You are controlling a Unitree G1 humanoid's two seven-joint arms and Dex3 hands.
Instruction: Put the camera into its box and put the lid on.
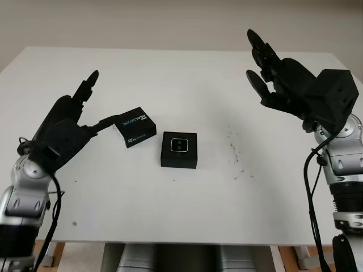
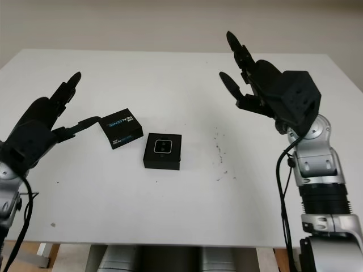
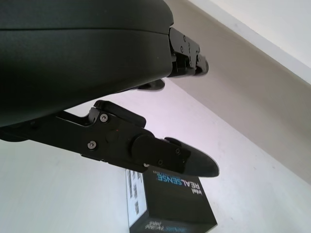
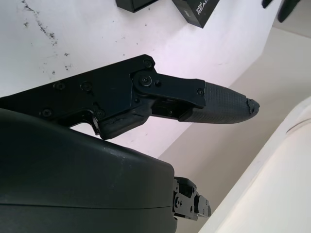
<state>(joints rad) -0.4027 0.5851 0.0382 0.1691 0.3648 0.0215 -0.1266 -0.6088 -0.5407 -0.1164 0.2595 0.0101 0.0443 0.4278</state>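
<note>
Camera (image 1: 180, 145) sits inside its open black box (image 1: 179, 160) mid-table, lid (image 1: 134, 126) just left of it. My left hand (image 1: 71, 122) hovers open, one fingertip at the lid; my right hand (image 1: 283, 79) is open, raised well away. A clumsy grab could push the lid off

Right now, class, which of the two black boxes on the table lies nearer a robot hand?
The printed box with the white lettering, tilted, right beside the open left hand. The square box holding the camera sits farther away.
</note>
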